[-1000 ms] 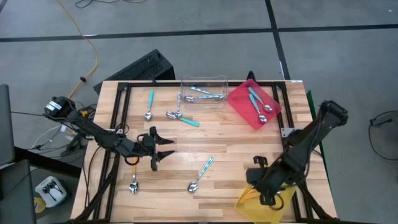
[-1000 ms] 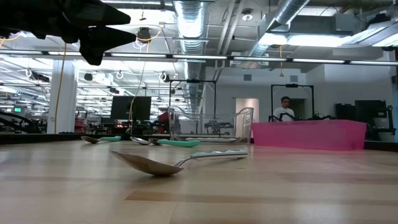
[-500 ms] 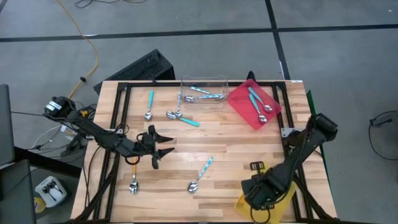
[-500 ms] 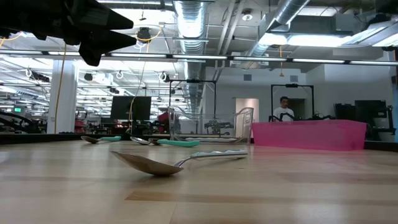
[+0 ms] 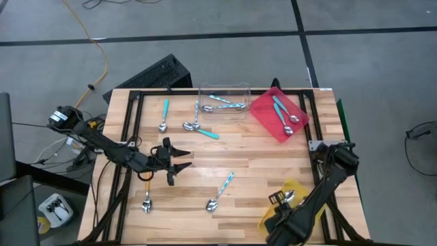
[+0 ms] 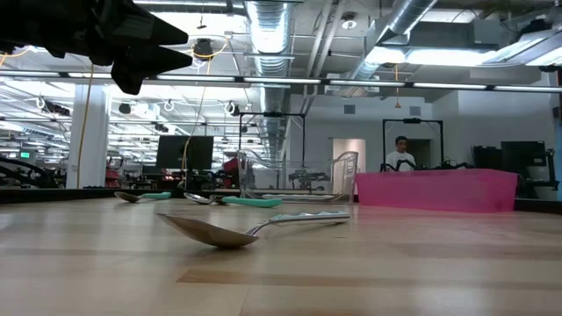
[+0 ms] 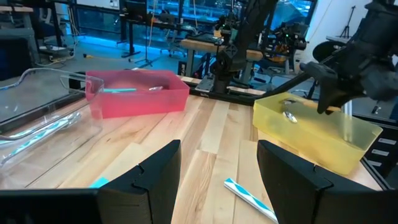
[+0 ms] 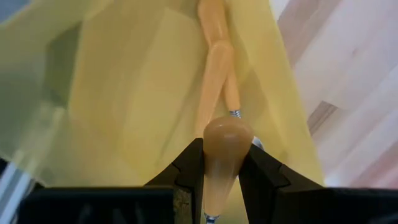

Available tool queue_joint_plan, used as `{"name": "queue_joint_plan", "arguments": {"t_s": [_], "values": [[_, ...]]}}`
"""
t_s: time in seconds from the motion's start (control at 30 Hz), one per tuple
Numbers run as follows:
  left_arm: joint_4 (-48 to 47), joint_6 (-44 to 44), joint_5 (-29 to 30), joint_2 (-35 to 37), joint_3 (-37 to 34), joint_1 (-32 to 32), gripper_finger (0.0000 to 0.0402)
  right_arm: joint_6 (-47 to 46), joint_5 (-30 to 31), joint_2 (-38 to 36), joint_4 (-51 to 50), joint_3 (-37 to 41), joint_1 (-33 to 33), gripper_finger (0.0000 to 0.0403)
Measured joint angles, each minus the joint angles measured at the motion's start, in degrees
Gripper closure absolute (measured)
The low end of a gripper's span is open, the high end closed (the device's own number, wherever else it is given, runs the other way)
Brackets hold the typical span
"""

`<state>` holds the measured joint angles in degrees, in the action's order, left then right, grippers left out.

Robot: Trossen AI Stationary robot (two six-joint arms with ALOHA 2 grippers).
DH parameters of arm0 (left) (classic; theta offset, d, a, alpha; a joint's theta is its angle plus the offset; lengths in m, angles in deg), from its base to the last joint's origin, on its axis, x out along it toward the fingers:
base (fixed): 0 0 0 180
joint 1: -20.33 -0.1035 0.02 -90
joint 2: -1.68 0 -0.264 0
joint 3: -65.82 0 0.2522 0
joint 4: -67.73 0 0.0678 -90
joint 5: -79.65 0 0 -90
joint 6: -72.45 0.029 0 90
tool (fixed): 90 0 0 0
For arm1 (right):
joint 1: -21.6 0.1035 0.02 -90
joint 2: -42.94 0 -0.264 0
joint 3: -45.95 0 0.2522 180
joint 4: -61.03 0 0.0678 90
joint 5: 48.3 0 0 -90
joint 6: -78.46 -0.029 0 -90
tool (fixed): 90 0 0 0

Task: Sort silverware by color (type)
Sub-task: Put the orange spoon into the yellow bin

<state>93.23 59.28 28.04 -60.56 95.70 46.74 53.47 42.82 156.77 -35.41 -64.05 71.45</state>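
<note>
At the lower right of the high view, the right gripper [image 8: 221,171] had its fingers clamped on an orange spoon [image 8: 219,146] over the yellow tray [image 5: 300,190]. Letting go too early could drop it onto the bench [image 5: 252,164]. The left gripper [image 5: 179,161] waited, fingers apart.

The right pincer [image 5: 278,199] partly hides the yellow tray [image 5: 300,189].
</note>
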Motion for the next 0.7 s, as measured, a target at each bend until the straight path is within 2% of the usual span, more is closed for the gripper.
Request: {"name": "queue_joint_plan", "arguments": {"t_s": [0.43,0.7], "values": [[0.1,0.0,0.0,0.0,0.0,0.0,0.0206,-0.1,1.0,1.7,2.9,-1.1,1.1,0.0304],[0.1,-0.1,0.0,0.0,0.0,0.0,0.0206,-1.0,2.2,1.7,8.4,1.1,1.6,0.0304]]}}
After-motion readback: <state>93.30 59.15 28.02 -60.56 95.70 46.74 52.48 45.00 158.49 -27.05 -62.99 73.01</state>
